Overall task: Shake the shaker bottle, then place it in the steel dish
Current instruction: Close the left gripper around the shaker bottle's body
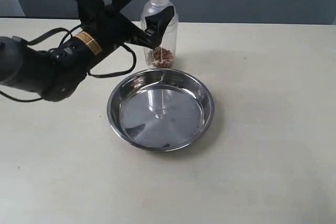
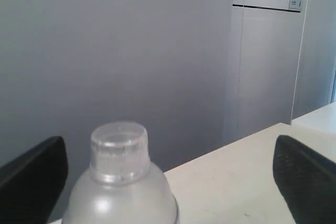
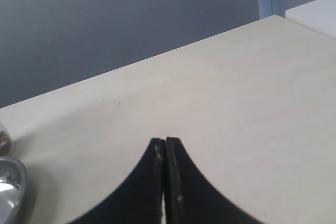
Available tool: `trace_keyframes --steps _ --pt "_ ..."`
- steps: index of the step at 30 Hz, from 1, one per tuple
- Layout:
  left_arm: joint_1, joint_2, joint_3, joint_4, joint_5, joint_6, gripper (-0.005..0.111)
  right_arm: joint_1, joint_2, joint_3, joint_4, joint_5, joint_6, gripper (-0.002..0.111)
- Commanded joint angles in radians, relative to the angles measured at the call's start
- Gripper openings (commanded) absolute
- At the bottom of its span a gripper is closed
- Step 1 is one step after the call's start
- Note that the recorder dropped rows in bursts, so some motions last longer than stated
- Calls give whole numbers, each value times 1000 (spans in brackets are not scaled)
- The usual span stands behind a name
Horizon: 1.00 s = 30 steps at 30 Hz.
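The clear shaker bottle (image 1: 167,43) stands upright on the table just behind the steel dish (image 1: 206,94), with brown beads at its bottom. My left gripper (image 1: 147,4) is open and still short of the bottle. In the left wrist view the bottle's cap and dome (image 2: 121,182) sit between the wide-apart fingers (image 2: 37,174), nearer one of them. My right gripper (image 3: 165,141) is shut on nothing over bare table. The dish holds nothing and mirrors the bottle.
The beige table (image 1: 273,145) ends at a grey wall behind the bottle. The dish rim (image 3: 10,184) and a sliver of the bottle (image 3: 3,137) show at the edge of the right wrist view. A white cabinet (image 2: 268,61) stands beyond the table.
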Motion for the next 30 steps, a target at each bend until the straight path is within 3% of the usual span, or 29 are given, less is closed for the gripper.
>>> trace_keyframes --steps 1,14,30 --pt "-1 5 -118 42 149 5 105 1 -4 2 -2 -7 -3 -1" --pt "36 151 -326 98 194 -108 105 1 -4 2 -2 -7 -3 -1" --pt "45 261 -420 153 233 -158 105 1 -4 2 -2 -7 -3 -1"
